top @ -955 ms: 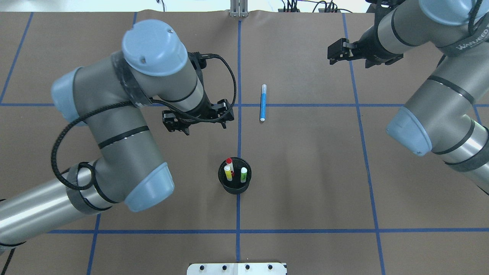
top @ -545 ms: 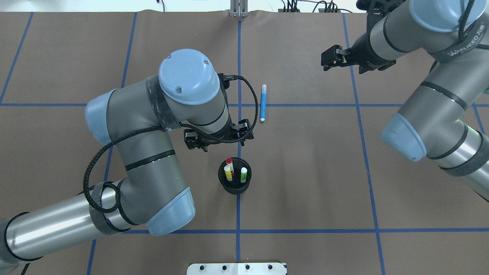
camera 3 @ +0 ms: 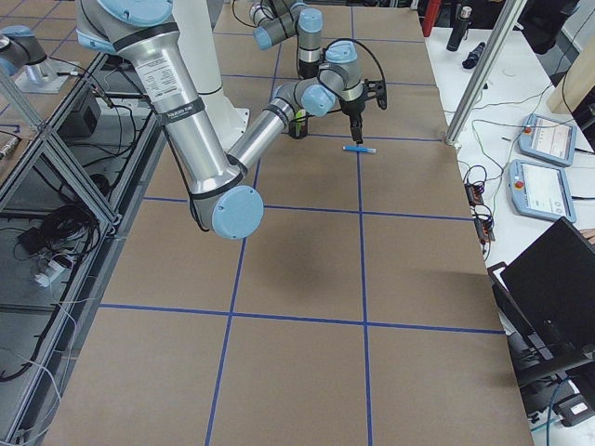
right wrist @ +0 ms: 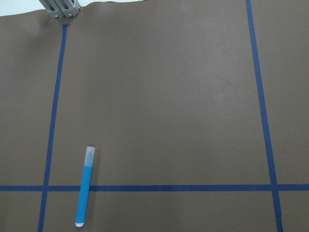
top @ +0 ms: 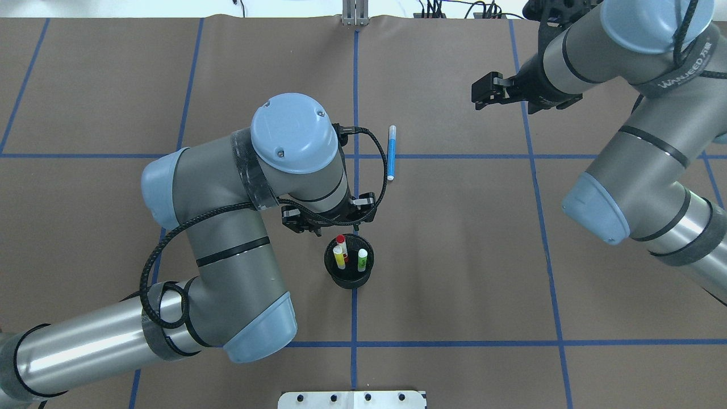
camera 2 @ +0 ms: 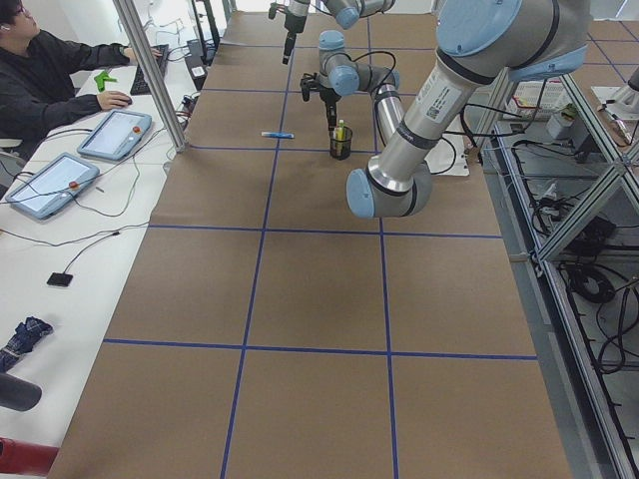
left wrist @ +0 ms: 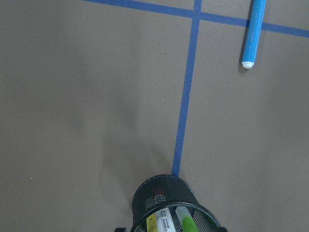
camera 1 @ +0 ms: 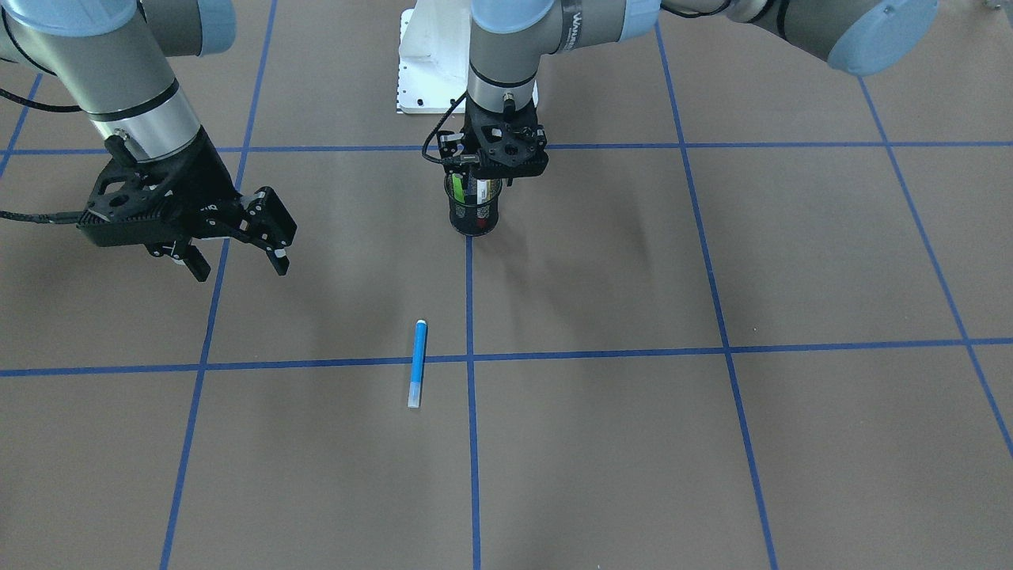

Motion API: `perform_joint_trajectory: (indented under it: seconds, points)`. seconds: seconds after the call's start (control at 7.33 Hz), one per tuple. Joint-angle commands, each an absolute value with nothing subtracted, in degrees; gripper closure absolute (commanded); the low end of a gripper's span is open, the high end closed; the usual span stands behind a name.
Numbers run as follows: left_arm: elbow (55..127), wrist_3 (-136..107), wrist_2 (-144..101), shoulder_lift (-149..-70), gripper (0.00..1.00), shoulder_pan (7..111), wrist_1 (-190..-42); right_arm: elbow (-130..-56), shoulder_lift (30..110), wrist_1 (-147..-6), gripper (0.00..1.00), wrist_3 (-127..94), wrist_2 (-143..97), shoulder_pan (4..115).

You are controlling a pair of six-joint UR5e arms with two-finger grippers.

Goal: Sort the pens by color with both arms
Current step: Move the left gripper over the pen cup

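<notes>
Left gripper hangs over the far rim of the black mesh cup, jaws apart, holding nothing. You'll find the red-capped pen, yellow pen and green pen standing in that cup. Blue pen lies flat farther out, across a tape line. Right gripper hovers far right, jaws apart, empty.

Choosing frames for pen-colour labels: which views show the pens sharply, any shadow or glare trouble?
Overhead view: even light, blue pen and cupped pens crisp. Left wrist view: blue pen sharp, mesh cup cropped at the bottom edge, faint shadow beside it. Side views: pens too small. No glare seen.
</notes>
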State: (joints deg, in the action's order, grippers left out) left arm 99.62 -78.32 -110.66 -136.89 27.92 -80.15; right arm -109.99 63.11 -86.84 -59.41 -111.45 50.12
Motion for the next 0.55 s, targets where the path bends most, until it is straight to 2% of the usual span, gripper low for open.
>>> perform_joint_trajectory:
  seconds: [0.0, 0.14, 0.41]
  points:
    - [99.1, -78.3, -110.7, -137.0, 0.37, 27.7, -80.2, -110.0, 63.1, -86.8, 0.00, -59.4, -111.4, 50.0]
    - [99.2, -78.4, -110.7, -137.0, 0.41, 27.7, -80.2, -110.0, 63.1, -86.8, 0.00, -59.3, -111.4, 50.1]
    - [99.3, -78.4, -110.7, -137.1, 0.43, 27.3, -80.2, -109.9, 63.1, -86.8, 0.00, -59.3, -111.4, 50.1]
